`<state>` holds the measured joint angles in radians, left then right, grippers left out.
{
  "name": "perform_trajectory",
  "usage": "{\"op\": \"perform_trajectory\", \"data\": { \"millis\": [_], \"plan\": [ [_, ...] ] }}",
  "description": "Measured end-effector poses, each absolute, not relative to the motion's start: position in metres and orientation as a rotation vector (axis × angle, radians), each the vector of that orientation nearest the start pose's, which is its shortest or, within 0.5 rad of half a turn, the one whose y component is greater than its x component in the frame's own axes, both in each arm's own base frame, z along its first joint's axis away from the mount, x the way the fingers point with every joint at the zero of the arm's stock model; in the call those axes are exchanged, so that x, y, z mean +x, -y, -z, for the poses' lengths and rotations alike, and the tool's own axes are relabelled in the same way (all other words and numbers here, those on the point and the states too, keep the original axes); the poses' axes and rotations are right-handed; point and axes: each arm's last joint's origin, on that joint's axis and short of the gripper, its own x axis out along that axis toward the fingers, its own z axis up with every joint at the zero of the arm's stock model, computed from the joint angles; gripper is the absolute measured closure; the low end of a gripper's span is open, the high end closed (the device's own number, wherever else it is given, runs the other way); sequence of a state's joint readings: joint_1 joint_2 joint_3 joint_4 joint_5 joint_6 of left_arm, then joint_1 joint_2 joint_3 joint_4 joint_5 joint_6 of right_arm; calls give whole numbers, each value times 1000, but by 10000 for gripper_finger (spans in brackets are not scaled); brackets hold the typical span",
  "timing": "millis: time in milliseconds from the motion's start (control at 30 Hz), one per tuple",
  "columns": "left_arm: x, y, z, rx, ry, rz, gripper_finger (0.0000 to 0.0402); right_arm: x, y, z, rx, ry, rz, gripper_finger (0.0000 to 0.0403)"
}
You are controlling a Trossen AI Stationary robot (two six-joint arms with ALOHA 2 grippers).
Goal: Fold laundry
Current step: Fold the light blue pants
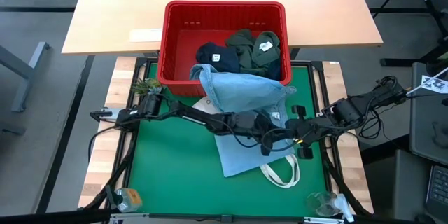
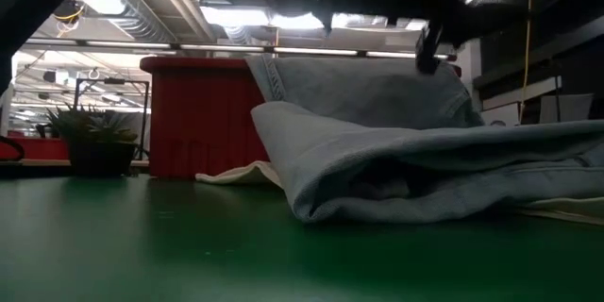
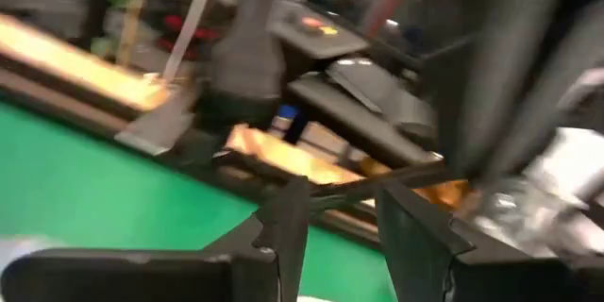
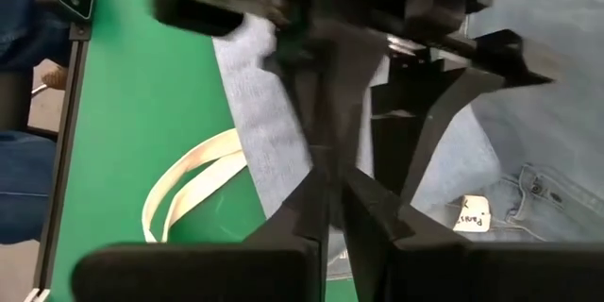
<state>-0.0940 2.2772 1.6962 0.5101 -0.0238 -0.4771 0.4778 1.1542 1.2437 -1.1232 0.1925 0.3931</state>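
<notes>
Green desk mat (image 1: 175,175): the light blue denim garment (image 1: 241,129) trails from the red basket (image 1: 175,49) down the middle, long axis running away from me. My left hand (image 1: 269,140) and right hand (image 1: 302,138) meet above its right edge; left fingers apart, right pinched, empty.

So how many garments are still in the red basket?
2 fully inside: a navy one at the basket's middle, a green one to its right. The denim drapes over the front rim. More may be hidden underneath.

Tote bag (image 1: 283,171) mostly under denim (image 1: 245,91).
</notes>
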Motion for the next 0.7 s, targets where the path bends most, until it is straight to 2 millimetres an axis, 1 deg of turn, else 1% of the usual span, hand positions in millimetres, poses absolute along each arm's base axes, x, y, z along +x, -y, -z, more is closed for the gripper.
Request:
{"op": "perform_trajectory", "data": {
  "millis": [100,200,300,400,500,600,633,700],
  "plan": [
    [527,49,-220,-450,-173,80,284,182,-89,-334,18,-1023,-70,372],
    [528,46,-223,-424,-305,88,284,182,-89,-322,27,-1057,-60,372],
    [524,41,-229,-402,-463,54,284,179,-87,-311,4,-1114,-40,372],
    [518,37,-234,-358,-606,28,284,175,-85,-310,-2,-1125,-35,372],
    [508,36,-241,-314,-714,7,284,169,-82,-314,-1,-1108,-30,372],
    [496,40,-257,-260,-754,-80,284,160,-76,-321,7,-1069,-22,372],
    [491,42,-266,-236,-743,-105,284,157,-75,-324,19,-1049,-13,372],
    [476,50,-279,-177,-787,-164,284,151,-70,-328,49,-1002,29,372]
  ]
}}
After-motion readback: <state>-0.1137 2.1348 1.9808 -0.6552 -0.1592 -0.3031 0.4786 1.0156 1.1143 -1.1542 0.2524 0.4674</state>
